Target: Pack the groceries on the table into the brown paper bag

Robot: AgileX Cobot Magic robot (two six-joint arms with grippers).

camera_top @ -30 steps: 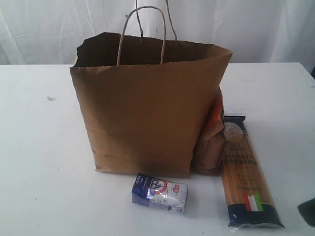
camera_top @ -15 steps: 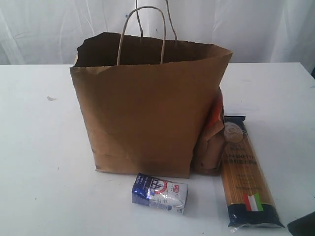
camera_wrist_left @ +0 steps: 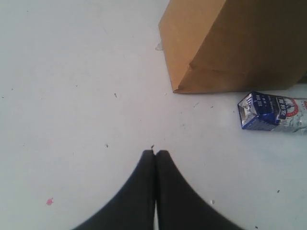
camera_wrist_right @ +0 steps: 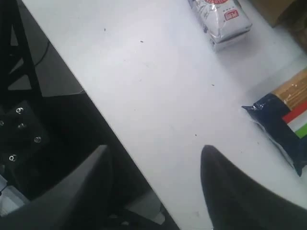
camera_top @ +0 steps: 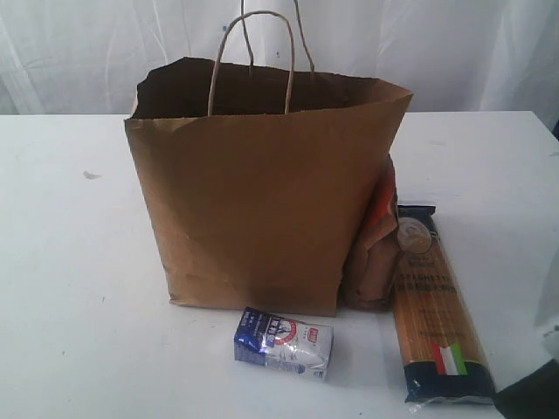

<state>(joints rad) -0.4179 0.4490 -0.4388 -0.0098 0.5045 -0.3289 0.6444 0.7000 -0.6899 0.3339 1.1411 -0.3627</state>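
Brown paper bag [camera_top: 262, 201] upright, centre frame on table [camera_top: 70, 262]. Carton [camera_top: 284, 342] lies lower centre, in front of the bag. Spaghetti packet [camera_top: 434, 305] lower right, pouch [camera_top: 376, 262] betw. it & bag. Left gripper [camera_wrist_left: 155, 153] pinched together, empty. Right gripper [camera_wrist_right: 154, 149] spread wide, holding nothing.

White table [camera_top: 70, 288] with brown paper bag [camera_top: 262, 209], blue-white carton [camera_top: 284, 342], spaghetti packet [camera_top: 437, 323] and brown-orange pouch [camera_top: 374, 262]
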